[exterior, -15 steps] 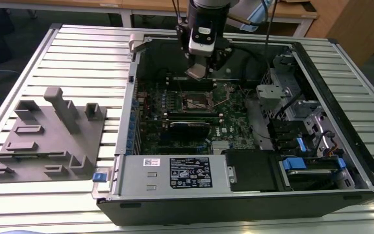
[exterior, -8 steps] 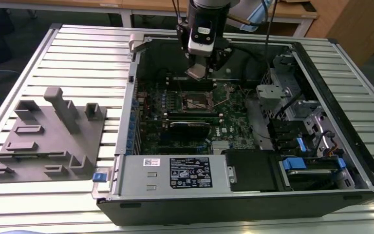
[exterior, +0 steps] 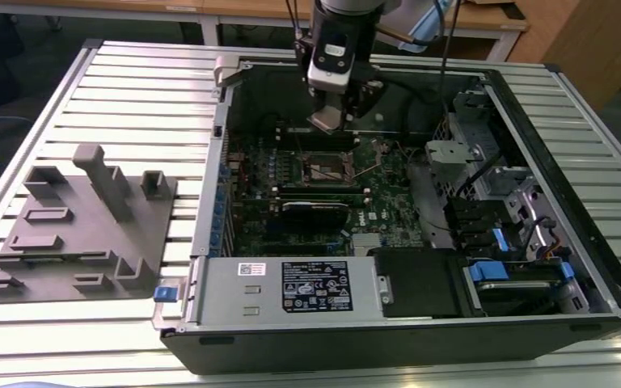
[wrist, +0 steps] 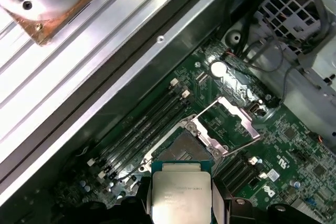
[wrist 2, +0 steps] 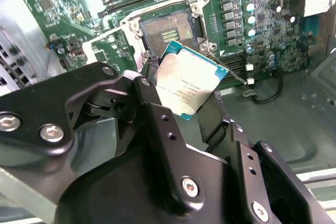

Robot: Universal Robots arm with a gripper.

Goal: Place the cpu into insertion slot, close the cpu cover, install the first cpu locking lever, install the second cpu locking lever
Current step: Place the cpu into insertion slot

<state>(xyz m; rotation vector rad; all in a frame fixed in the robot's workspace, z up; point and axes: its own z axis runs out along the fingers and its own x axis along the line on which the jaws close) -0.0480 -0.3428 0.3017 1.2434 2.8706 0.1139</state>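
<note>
The end effector (exterior: 330, 121) is gripping the cpu (wrist 2: 186, 85) between its fingers in the upper middle of the exterior view. The cpu is hanging near the slot (exterior: 330, 168), apart from it. The cover (wrist: 239, 115) is standing open.

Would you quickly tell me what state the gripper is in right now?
Gripper: shut on the cpu, gripping it by two opposite edges, clear of the empty insertion slot.
</note>
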